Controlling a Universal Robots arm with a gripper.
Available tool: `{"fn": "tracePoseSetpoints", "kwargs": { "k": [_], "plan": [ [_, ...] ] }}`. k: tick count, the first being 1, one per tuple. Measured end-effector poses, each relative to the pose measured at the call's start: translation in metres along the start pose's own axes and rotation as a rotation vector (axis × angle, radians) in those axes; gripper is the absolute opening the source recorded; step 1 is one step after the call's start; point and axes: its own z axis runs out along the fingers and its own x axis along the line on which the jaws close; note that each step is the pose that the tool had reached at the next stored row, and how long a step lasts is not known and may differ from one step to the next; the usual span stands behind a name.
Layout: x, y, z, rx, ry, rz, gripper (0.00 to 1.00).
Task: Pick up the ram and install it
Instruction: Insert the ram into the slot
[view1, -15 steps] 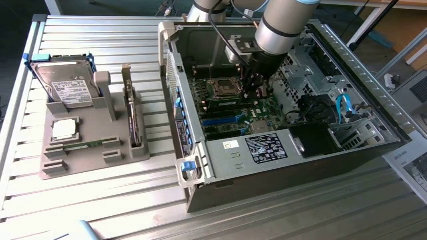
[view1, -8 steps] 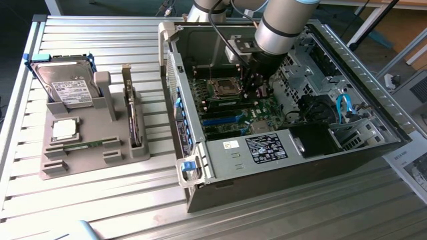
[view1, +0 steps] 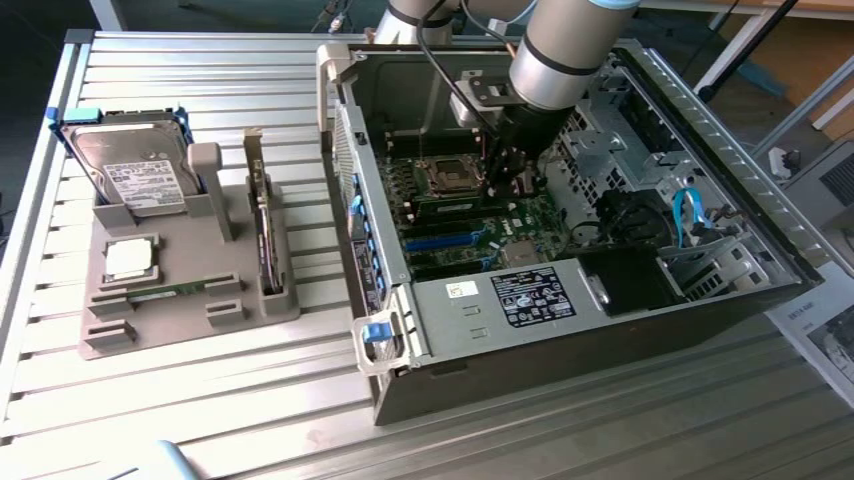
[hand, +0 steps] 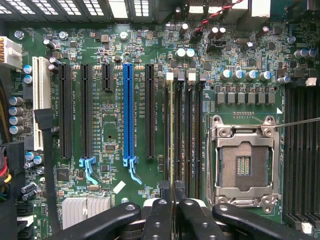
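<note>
Wrist view: my gripper (hand: 172, 194) is clamped on the ram (hand: 171, 130), edge-on at the memory slots (hand: 192, 130) — processor socket (hand: 243, 162) just beside, blue slot (hand: 128, 110) opposite.

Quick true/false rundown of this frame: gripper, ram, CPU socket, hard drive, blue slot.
1. The gripper is shut on the ram, which is seen edge-on along the memory slots beside the CPU socket. True.
2. The CPU socket holds a chip. False: it is empty, and the silver processor lies on the grey fixture outside the case.
3. The hard drive is mounted inside the case. False: it stands on the grey fixture.
4. The blue expansion slot has no card in it. True.
</note>
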Motion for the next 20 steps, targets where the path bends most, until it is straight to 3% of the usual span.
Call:
{"fn": "tracePoseSetpoints", "kwargs": {
  "k": [10,20],
  "plan": [
    [0.0,0.0004,0.0009,0.0007,0.0001,0.0,0.12],
    [0.0002,0.0006,0.0047,0.0106,0.0038,0.0,0.12]
  ]
}}
